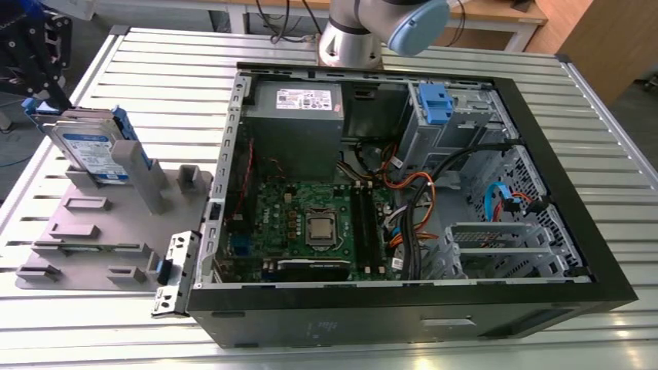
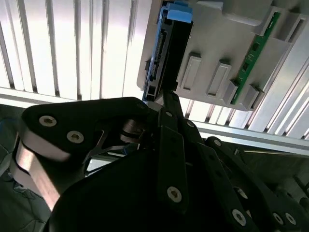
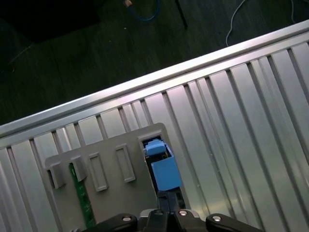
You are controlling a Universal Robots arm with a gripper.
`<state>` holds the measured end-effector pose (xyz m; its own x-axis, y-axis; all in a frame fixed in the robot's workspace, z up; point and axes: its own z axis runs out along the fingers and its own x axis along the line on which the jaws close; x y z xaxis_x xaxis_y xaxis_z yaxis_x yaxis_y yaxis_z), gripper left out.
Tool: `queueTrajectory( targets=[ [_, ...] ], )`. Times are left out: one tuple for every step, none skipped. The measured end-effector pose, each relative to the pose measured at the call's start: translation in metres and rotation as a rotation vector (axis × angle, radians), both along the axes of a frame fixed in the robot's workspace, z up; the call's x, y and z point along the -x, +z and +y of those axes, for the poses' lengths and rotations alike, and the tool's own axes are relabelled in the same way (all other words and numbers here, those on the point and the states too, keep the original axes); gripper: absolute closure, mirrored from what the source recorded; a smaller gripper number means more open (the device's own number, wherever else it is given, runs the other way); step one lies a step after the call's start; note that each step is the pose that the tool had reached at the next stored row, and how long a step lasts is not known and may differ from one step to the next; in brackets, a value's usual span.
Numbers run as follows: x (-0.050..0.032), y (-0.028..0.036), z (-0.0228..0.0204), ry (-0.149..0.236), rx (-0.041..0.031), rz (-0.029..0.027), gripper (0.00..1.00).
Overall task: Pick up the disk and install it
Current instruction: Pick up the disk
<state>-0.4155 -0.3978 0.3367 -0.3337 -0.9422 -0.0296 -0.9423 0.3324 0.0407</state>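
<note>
Gripper (image 1: 52, 102) sits at top edge of disk (image 1: 92, 150), directly above it. Hold on disk: cannot tell. Disk stands upright in slot of grey fixture (image 1: 108, 231) just under tool. Open computer case (image 1: 411, 312) lies well away from tool on slatted table (image 1: 92, 324).

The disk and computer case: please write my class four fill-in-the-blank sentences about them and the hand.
The disk stands upright in a grey holder, ____ the computer case.
Its carrier bracket is coloured ____.
The hand is at the disk's ____ edge.
The motherboard is coloured ____.
Missing words: outside; blue; top; green.
</note>
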Motion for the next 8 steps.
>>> queueTrajectory(
  targets=[
    [0.0000,0.0000,0.0000,0.014,-0.0001,0.0000,0.89],
    [0.0000,0.0000,0.0000,0.028,-0.0001,0.0000,0.89],
    [0.0000,-0.0001,0.0000,0.036,-0.0001,-0.0001,0.89],
    [0.0000,0.0000,0.0000,0.038,0.0000,0.0000,0.89],
    [0.0000,-0.0001,0.0000,0.038,0.0000,0.0000,0.89],
    [0.0000,-0.0001,0.0000,0.038,0.0000,0.0000,0.89],
    [0.0000,-0.0001,0.0000,0.038,0.0000,0.0000,0.89],
    [0.0000,-0.0001,0.0000,0.038,0.0000,-0.0001,0.89]
  ],
)
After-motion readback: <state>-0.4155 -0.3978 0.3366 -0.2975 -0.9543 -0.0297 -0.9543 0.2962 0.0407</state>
